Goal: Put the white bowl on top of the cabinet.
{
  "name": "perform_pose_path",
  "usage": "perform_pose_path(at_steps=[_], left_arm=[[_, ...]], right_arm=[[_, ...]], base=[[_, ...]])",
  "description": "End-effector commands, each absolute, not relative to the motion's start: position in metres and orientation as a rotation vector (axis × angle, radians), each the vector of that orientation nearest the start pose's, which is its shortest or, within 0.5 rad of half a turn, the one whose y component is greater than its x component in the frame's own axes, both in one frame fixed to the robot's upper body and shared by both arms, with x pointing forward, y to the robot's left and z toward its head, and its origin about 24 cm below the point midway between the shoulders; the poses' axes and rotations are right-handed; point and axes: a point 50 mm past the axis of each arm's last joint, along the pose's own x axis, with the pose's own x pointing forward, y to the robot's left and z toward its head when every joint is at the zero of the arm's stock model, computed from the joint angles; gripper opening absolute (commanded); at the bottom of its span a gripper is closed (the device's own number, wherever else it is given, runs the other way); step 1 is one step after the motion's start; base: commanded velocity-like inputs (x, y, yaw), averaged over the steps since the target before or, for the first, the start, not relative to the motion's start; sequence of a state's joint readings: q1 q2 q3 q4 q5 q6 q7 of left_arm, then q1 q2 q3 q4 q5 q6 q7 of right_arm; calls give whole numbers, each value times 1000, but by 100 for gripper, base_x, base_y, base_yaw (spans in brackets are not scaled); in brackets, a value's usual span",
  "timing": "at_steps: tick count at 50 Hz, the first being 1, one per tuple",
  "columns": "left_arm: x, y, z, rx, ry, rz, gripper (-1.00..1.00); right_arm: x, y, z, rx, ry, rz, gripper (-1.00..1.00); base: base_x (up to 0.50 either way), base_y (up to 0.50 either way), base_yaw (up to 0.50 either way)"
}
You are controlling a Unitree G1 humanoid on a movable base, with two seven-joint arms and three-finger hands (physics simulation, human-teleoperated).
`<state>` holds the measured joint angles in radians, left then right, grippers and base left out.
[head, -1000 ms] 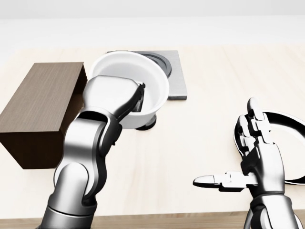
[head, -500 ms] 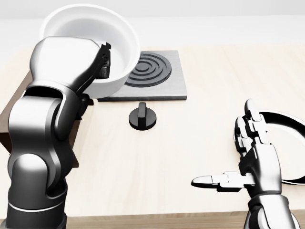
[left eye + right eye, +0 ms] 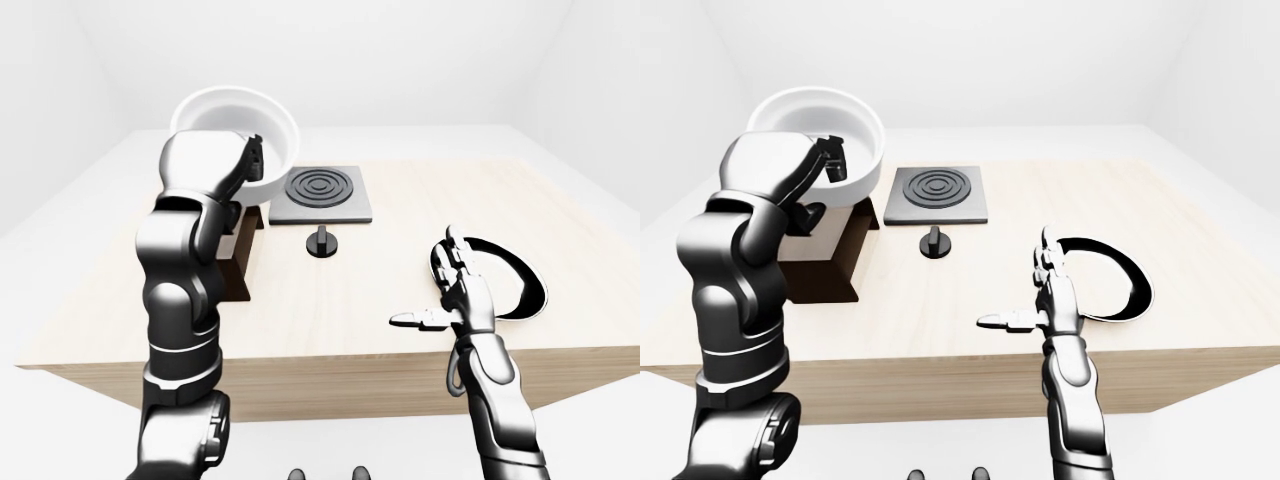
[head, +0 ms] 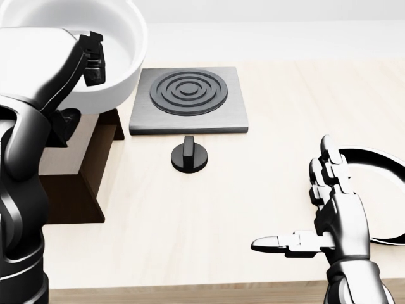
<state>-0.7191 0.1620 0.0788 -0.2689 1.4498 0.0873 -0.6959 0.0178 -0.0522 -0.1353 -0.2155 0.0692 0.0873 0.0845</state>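
The white bowl (image 4: 114, 44) is held high at the top left of the head view by my left hand (image 4: 88, 73), shut on its rim with the thumb inside the bowl. The bowl hangs over the dark brown cabinet (image 4: 85, 180), which lies low on the table at the left; my arm and the bowl hide much of its top. Whether the bowl touches the cabinet cannot be told. At the lower right my right hand (image 4: 297, 202) is open above the table, thumb pointing left and fingers upright, holding nothing.
A grey hob plate with concentric rings (image 4: 188, 99) lies right of the bowl, with a black knob (image 4: 189, 155) just below it. A black ring-shaped rim (image 4: 380, 158) sits behind my right hand. The table's near edge (image 4: 190, 292) runs along the bottom.
My left arm has lifted the bowl up and to the left, away from the hob and knob, which now show in full. The right hand has scarcely moved.
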Motion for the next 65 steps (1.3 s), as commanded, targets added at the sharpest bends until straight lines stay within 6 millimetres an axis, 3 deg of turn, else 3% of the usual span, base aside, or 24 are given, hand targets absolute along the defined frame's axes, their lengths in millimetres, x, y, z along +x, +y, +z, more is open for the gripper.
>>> perform_pose_path(at_steps=[1, 12, 21, 27, 47, 65], left_arm=[[304, 157, 277, 1504, -334, 202, -100], [317, 169, 261, 1376, -390, 205, -100], [331, 196, 266, 1159, -457, 274, -100], [344, 214, 258, 1024, -446, 321, -100], [342, 221, 254, 1057, -451, 363, -100], [356, 250, 230, 954, -332, 442, -100]], right_arm=[[246, -186, 82, 0, -121, -40, 100], [247, -185, 80, -3, -111, -37, 100], [247, -182, 77, -6, -101, -30, 100], [248, -181, 75, -9, -92, -29, 100], [246, -182, 78, -9, -105, -32, 100], [246, -180, 75, -13, -93, -28, 100]], base=[[0, 0, 0], [0, 0, 0], [0, 0, 0], [0, 0, 0], [0, 0, 0], [0, 0, 0]])
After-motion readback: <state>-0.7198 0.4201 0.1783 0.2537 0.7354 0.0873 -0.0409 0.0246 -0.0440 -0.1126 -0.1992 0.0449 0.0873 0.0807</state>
